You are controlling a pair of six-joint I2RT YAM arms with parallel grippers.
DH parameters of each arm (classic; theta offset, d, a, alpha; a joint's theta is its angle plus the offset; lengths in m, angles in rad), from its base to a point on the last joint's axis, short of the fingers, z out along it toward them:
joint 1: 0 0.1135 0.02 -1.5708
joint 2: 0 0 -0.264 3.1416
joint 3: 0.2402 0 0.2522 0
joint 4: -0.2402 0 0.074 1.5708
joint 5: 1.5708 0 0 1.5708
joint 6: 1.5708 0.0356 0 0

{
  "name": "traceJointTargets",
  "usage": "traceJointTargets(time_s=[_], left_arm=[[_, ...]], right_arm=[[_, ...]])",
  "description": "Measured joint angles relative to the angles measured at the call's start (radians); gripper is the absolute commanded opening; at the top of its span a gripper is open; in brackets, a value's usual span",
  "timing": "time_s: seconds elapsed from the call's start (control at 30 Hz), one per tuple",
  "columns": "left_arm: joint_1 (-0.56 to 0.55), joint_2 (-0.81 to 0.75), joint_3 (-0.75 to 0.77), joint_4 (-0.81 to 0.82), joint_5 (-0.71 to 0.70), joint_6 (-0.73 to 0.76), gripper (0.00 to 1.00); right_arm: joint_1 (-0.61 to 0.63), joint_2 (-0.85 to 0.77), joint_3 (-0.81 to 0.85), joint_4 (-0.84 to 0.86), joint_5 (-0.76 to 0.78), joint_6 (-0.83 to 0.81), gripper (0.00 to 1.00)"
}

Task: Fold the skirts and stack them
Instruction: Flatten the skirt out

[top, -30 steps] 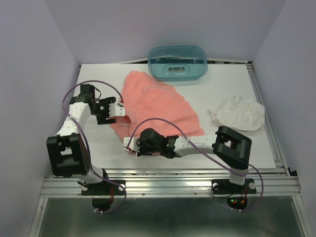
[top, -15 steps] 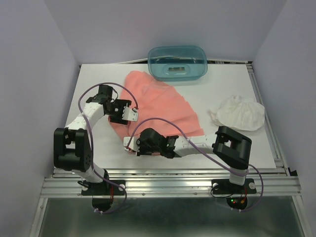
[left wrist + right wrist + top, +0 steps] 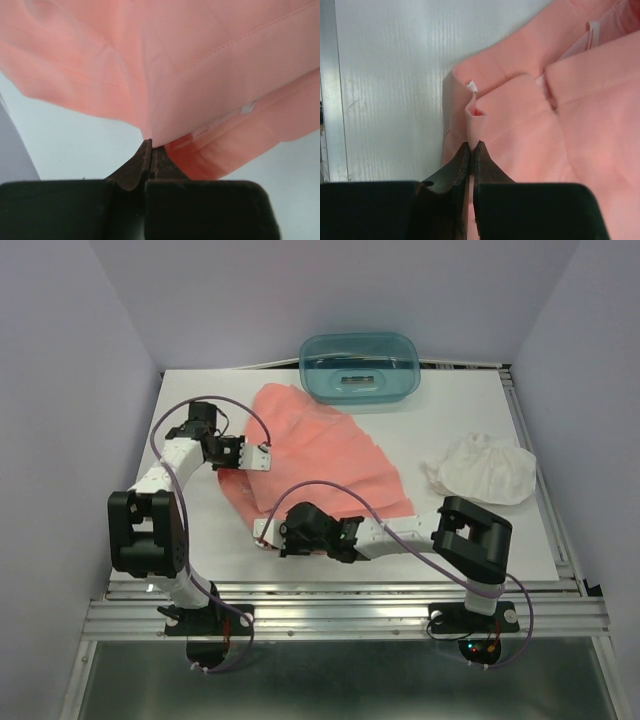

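The salmon-pink skirt [image 3: 325, 450] lies spread across the middle of the table, and the white pleated skirt [image 3: 482, 468] sits bunched at the right. My left gripper [image 3: 264, 456] is at the pink skirt's left edge. In the left wrist view its jaws [image 3: 150, 144] are shut, and a corner of the pink cloth [image 3: 200, 60] is pinched at their tips. My right gripper [image 3: 262, 535] is at the skirt's near-left corner. It [image 3: 472, 145] is shut on a raised fold of the same pink fabric [image 3: 580, 100].
A teal translucent tub [image 3: 360, 368] stands at the back centre, just beyond the pink skirt. Bare white table [image 3: 460, 400] lies between the tub and the white skirt. The table's metal front rail [image 3: 340, 615] runs below both arm bases.
My left gripper was open beside the skirt's left edge. It swung in over that edge and has shut on the cloth. The right arm has barely moved.
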Motion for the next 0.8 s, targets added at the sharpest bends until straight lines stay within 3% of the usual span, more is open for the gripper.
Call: traceJointTargets(time_s=[0.27, 0.57, 0.6, 0.67, 0.7, 0.8], left_arm=[[0.169, 0.0, 0.071, -0.035, 0.016, 0.079, 0.0], [0.187, 0.0, -0.079, 0.031, -0.041, 0.2, 0.01], [0.191, 0.0, -0.094, 0.031, -0.044, 0.212, 0.12], [0.196, -0.005, -0.113, 0.024, -0.044, 0.23, 0.4], [0.198, -0.016, -0.126, 0.02, -0.047, 0.243, 0.44], [0.208, -0.092, -0.13, -0.013, -0.035, 0.248, 0.58]], right_arm=[[-0.005, -0.033, -0.025, 0.023, 0.015, -0.001, 0.01], [0.04, -0.038, -0.03, 0.008, -0.044, -0.017, 0.01], [0.045, -0.038, -0.031, -0.003, -0.058, -0.022, 0.17], [0.048, -0.038, -0.031, -0.02, -0.079, -0.026, 0.36], [0.047, -0.038, -0.031, -0.033, -0.092, -0.025, 0.48], [0.051, -0.038, -0.027, -0.108, -0.128, -0.021, 0.67]])
